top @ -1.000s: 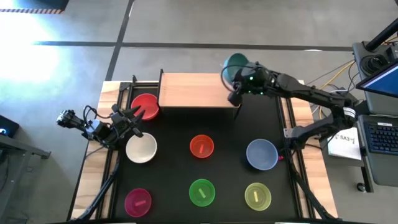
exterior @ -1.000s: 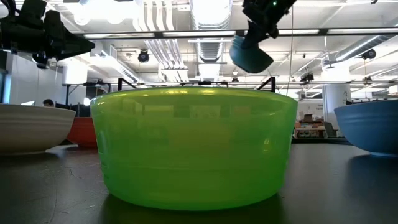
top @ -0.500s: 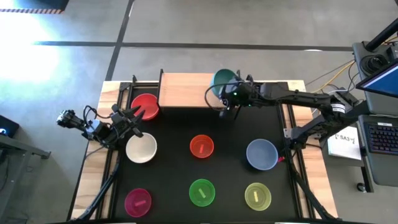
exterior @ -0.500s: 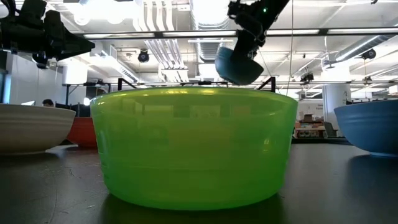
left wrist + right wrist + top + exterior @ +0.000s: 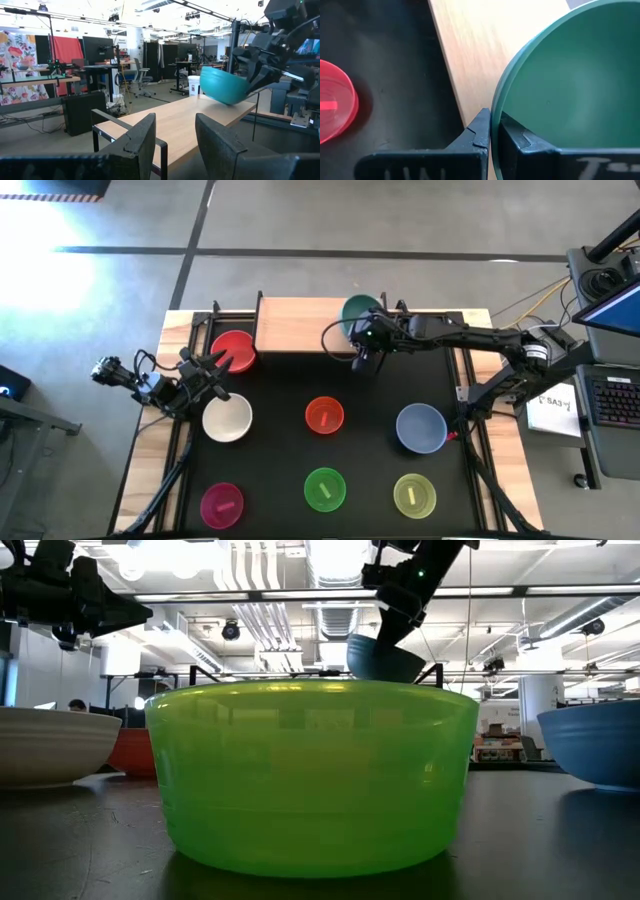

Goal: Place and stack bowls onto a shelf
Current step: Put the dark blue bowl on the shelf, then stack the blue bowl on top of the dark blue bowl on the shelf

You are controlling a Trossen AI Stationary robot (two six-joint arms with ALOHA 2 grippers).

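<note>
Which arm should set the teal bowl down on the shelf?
Right. Its tool already grips the teal bowl by the rim over the shelf; the left tool waits by the red bowl.

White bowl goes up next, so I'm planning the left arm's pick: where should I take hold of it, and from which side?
Pinch the white bowl's rim, one finger inside and one outside, as the right end effector holds the teal bowl. It sits upright and open-topped, too wide to span. Come from above at the edge nearest the left end effector, which hovers open beside it, near the red bowl.

right fingers pinched — apparently, left arm parked
</note>
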